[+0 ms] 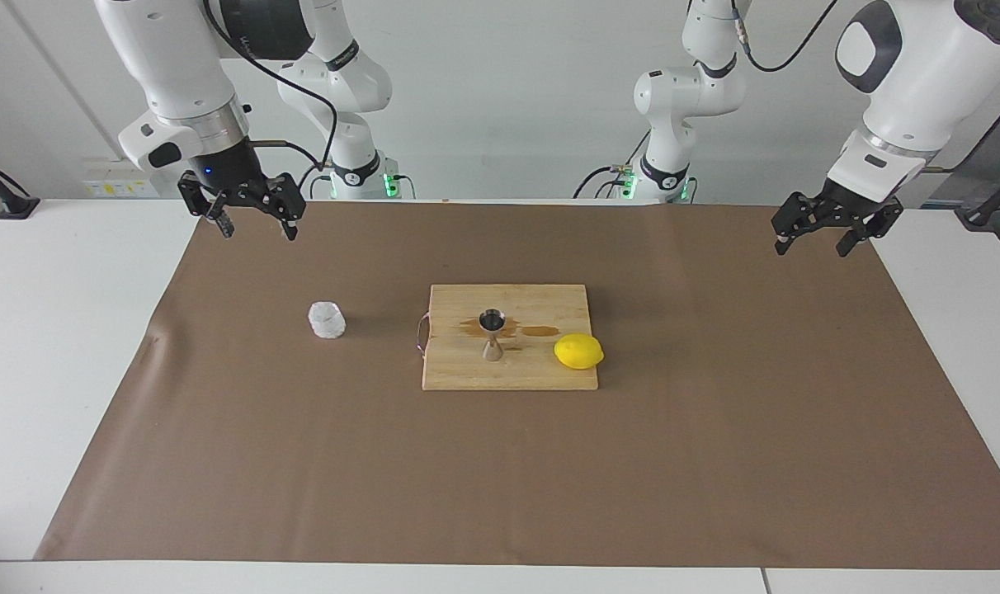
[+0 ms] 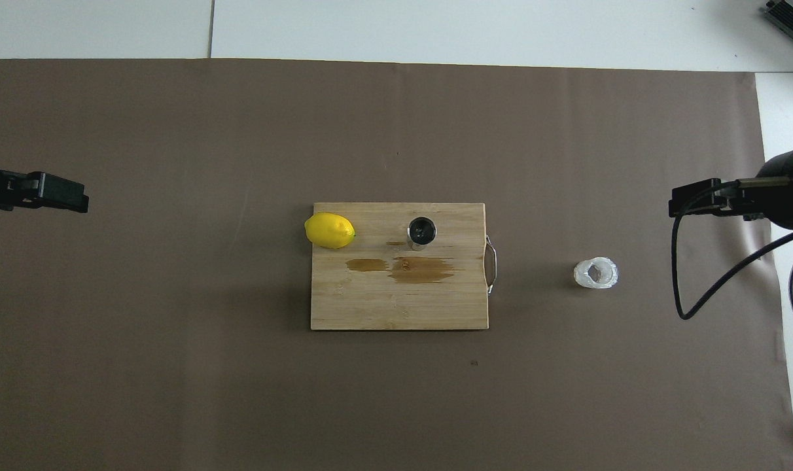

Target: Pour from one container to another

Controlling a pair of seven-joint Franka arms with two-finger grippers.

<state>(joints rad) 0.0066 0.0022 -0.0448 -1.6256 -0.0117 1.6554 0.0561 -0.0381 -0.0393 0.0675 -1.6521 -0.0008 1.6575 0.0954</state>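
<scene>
The frosted cup (image 1: 327, 320) stands upright on the brown mat (image 1: 714, 462) toward the right arm's end of the surface, apart from everything else, which leaves room for a tool to close around its wall. Nearest the robots hang the two tools. The right tool (image 1: 253, 224) is in the air above the mat's edge, fingers spread wide and empty; being on the cup's side, it seems the natural one to fetch it. The left tool (image 1: 816, 237) waits over the mat's edge at its own end, also wide open and empty. Farther out than the cup, the steel jigger (image 1: 492, 333) stands upright on the cutting board (image 1: 467, 375), mouth up to receive a pour, beside a stain (image 2: 422, 269). A lemon (image 1: 578, 351) lies at the board's edge.
</scene>
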